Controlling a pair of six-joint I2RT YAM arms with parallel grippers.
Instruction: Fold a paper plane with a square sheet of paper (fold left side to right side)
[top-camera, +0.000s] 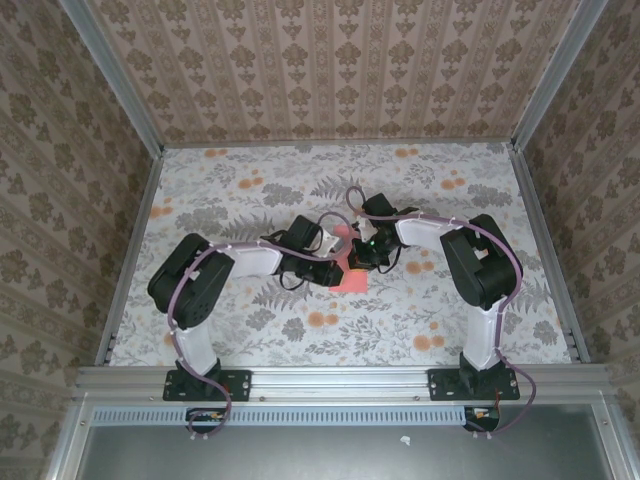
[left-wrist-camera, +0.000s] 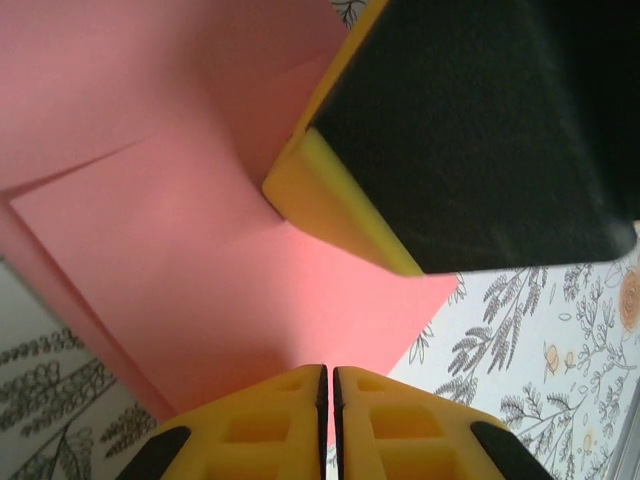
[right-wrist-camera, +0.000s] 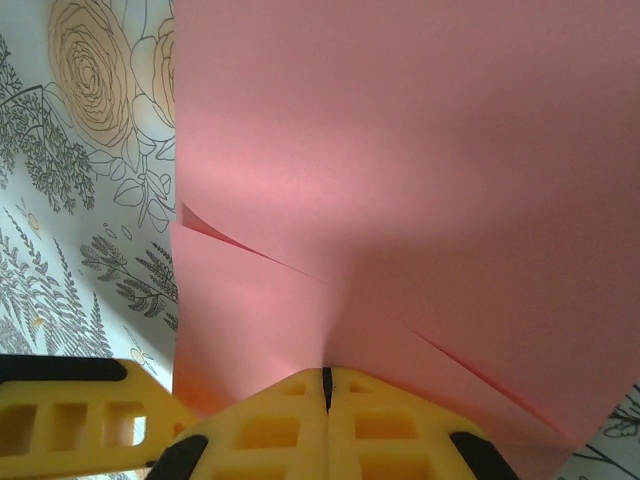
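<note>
From above, 2 robot arms reach inward and meet near the middle of a table (top-camera: 250, 190) covered in a grey leaf print with orange flowers. Between their tips lies the paper (top-camera: 350, 274), a small pink-red sheet, slightly right of centre and well away from the table's edges. The left gripper (top-camera: 333, 262) comes at it from the left and the right gripper (top-camera: 366, 252) from the upper right, the 2 close together over the sheet.

In the left wrist view, the left gripper (left-wrist-camera: 330, 372) has its 2 yellow fingers pressed together with only a thin slit between them. The paper (left-wrist-camera: 200, 270) runs right up to their tips, with 1 layer folded over another. I cannot tell whether any of it is pinched. A finger (left-wrist-camera: 330, 205) of the right gripper touches the paper along a fold line.

In the right wrist view, the right gripper (right-wrist-camera: 326, 375) is fully closed, and the paper (right-wrist-camera: 400, 150) rises from the seam between its fingers, so it looks pinched there. Overlapping layers show as slanting edges. A left finger (right-wrist-camera: 70, 415) sits just beside it, at lower left.
</note>
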